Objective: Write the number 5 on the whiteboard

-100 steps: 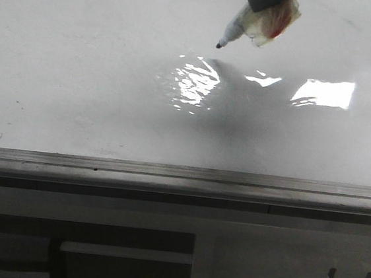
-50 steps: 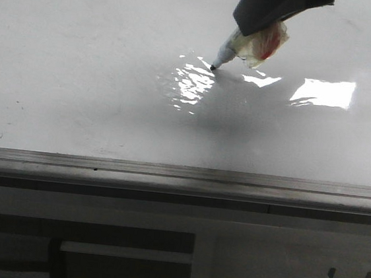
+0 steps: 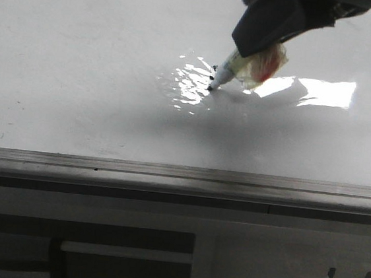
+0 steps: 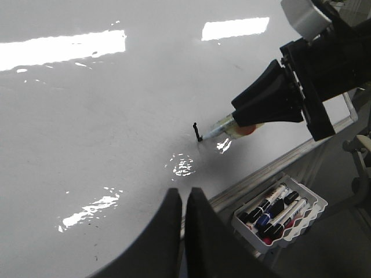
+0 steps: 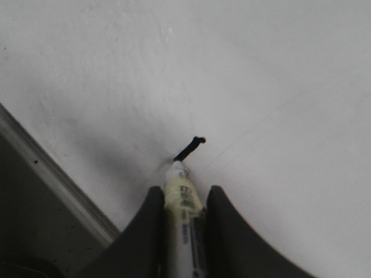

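Glare patches spread across the large glossy white whiteboard [image 3: 80,68], which fills most of your front view and ends at a grey metal edge strip [image 3: 169,172] along its near side. Farthest left, your left end effector [image 4: 184,200] shows only in its own wrist view: its two dark fingers [image 4: 165,231] stand pressed together with nothing between them, raised over the board near that edge and apart from the writing. Moving right, you find the first short black marker stroke of the number 5 [image 4: 197,132], a brief straight line with a small blob at its far end, sitting just beside the bright rippled reflection near the middle of the board. The black tip of the white marker pen [image 3: 224,73] touches the near end of that stroke, and the pen leans, slanting up and to the right from the tip. Your right end effector [image 5: 184,200] has its dark fingers [image 5: 223,226] clamped on the pen's barrel, with yellowish tape around the barrel at the grip. Farther right, off the board beyond its edge strip, a white ridged plastic tray [image 4: 310,217] holds several spare markers [image 4: 272,208] lying side by side.
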Tool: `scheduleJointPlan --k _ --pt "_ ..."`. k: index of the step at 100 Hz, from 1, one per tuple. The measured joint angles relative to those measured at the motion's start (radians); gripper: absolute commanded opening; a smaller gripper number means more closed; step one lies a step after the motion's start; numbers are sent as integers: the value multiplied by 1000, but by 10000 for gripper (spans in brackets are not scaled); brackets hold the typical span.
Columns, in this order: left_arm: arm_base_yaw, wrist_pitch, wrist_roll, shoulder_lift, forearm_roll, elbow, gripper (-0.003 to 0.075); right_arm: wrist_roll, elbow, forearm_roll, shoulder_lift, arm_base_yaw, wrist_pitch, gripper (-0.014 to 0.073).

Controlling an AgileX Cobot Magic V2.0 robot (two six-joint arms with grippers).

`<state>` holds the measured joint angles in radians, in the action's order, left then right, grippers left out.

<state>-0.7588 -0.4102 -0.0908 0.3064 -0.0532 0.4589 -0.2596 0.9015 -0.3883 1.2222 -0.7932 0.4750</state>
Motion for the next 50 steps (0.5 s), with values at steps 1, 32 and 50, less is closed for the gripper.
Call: scheduleJointPlan --k 1,32,50 --pt "0 0 0 0 0 0 -20 0 -4 5 0 0 0 -57" --pt "0 1 0 0 0 0 -20 -9 -23 17 0 -7 5 -56" --pt "2 1 0 0 0 0 -20 -100 -23 -34 -31 -8 77 -56"
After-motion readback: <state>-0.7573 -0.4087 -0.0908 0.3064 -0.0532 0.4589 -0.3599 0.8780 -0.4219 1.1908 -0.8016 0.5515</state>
